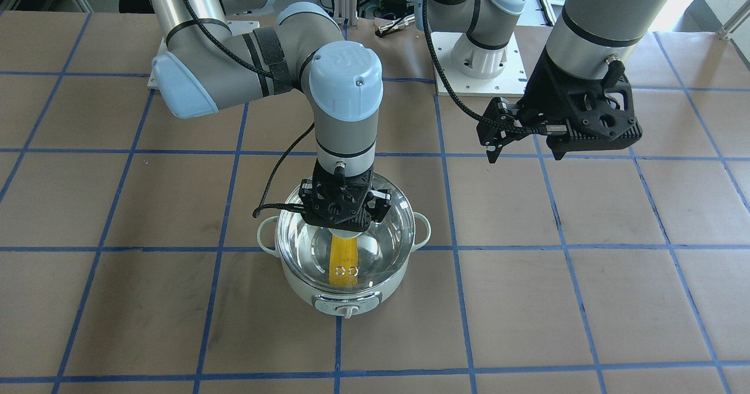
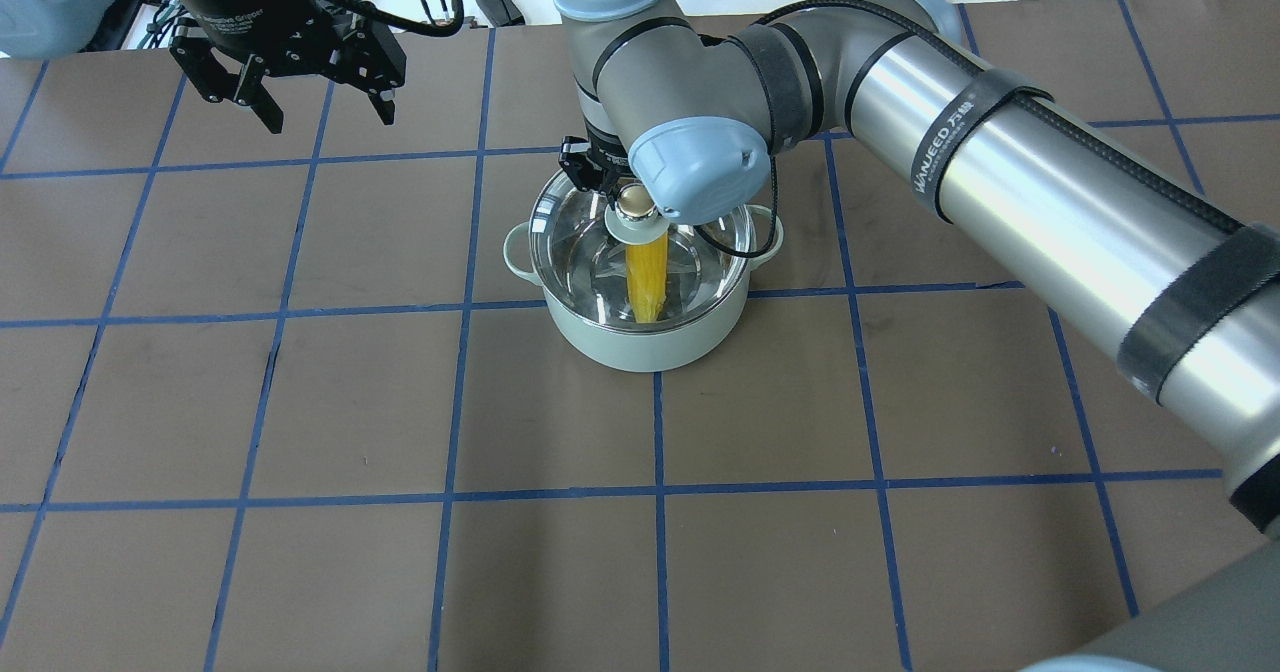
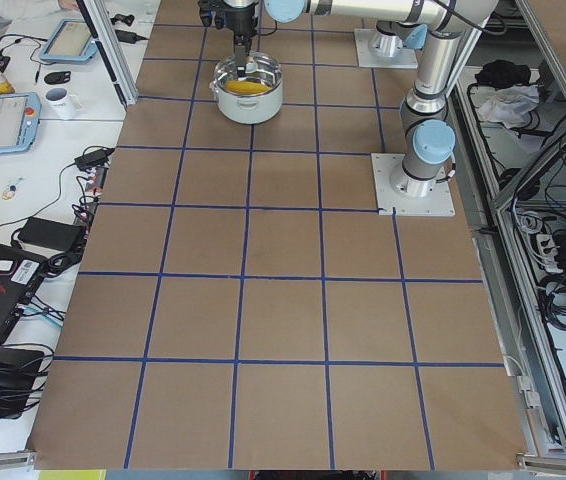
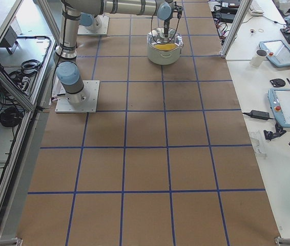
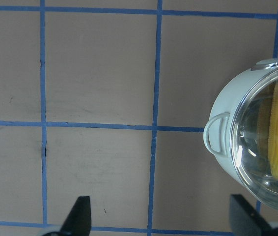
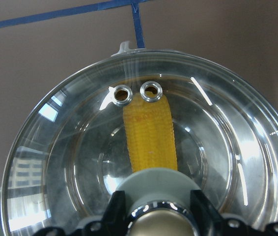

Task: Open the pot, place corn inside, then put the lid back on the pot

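The pale mint-green pot [image 1: 345, 300] stands mid-table, control knob toward the front-facing camera. The yellow corn [image 1: 343, 259] lies inside it, seen through the glass. The clear glass lid [image 1: 384, 244] covers the pot's mouth; I cannot tell whether it rests on the rim or hangs just above. My right gripper [image 1: 343, 209] is straight above the pot, shut on the lid's knob; the right wrist view shows its fingers [image 6: 117, 206] on either side of the knob, the corn [image 6: 151, 137] and two vent holes. My left gripper [image 2: 330, 117] hangs open and empty, off to the pot's side; the pot [image 5: 222, 108] shows at its view's right edge.
The brown table carries a blue tape grid. The arms' white base plates [image 1: 477, 65] sit at the robot's edge. In the side views, benches with tablets and a mug [image 4: 260, 57] flank the table's long side. The right arm's long forearm [image 2: 1050, 212] spans above the table.
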`<state>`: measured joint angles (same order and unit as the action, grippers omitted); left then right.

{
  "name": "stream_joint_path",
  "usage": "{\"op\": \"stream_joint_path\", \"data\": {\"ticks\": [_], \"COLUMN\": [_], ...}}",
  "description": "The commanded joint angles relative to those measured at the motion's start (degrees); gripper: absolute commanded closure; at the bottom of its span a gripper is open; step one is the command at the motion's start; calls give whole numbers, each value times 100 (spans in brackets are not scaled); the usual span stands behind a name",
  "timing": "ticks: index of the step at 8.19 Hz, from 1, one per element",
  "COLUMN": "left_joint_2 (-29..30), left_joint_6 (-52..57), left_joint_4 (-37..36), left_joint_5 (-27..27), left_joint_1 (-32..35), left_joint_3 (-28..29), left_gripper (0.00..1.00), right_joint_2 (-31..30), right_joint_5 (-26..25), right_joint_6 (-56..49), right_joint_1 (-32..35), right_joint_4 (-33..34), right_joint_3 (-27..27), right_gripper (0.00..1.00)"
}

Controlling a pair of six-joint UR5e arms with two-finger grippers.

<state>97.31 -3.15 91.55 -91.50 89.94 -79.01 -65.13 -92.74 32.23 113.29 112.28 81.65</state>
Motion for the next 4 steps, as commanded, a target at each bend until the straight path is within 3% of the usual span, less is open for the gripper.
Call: {"op": "stream_joint_path", "data": {"ticks": [1, 2, 3, 4], "left_joint_2": [-115, -168, -273, -378], "left_joint_6": [25, 25, -27, -36], "left_joint_4": [20, 20, 29, 47], "left_joint_5": [9, 9, 9, 0], "left_joint_1": [6, 6, 6, 6], "left_joint_3": [-158, -228, -342, -465], "left_gripper": [0, 0, 0, 0], "right_joint_2": [0, 9, 9, 9], "right_joint_5": [-60, -69, -8, -7], "right_joint_6": [-32, -32, -6, -23], "right_joint_1": [0, 0, 0, 0], "right_joint_4": [-5, -5, 4, 30], "right_joint_3": [0, 0, 9, 0], "right_gripper": [54, 30, 0, 0]}}
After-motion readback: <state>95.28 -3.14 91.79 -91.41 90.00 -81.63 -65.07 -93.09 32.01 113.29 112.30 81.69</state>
